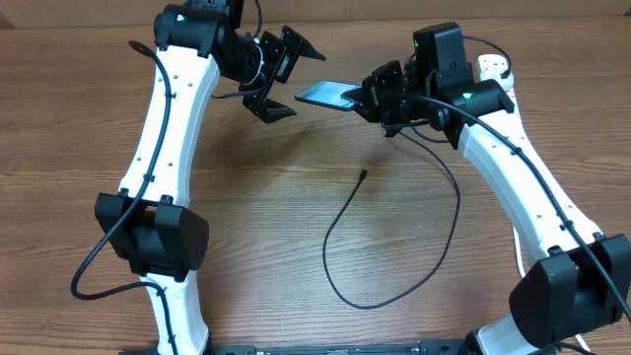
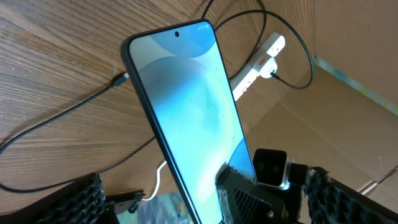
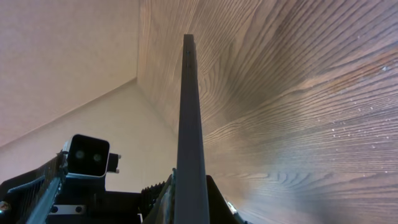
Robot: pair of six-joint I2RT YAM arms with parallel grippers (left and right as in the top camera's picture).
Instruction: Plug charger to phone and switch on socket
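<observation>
The right end effector (image 1: 367,97) is clenched on one end of the phone (image 1: 325,96), holding it above the surface (image 1: 246,227). The left end effector (image 1: 289,77) hovers released beside the phone's free end. The charger (image 1: 458,202) lies on the surface, with the socket (image 2: 261,59) at the far edge.

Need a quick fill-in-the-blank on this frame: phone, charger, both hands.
The small tip of the charger lies loose on the ____, not in the phone. The right hand is shut on the ____. The left hand is ____, holding nothing.
Missing: table; phone; open.
</observation>
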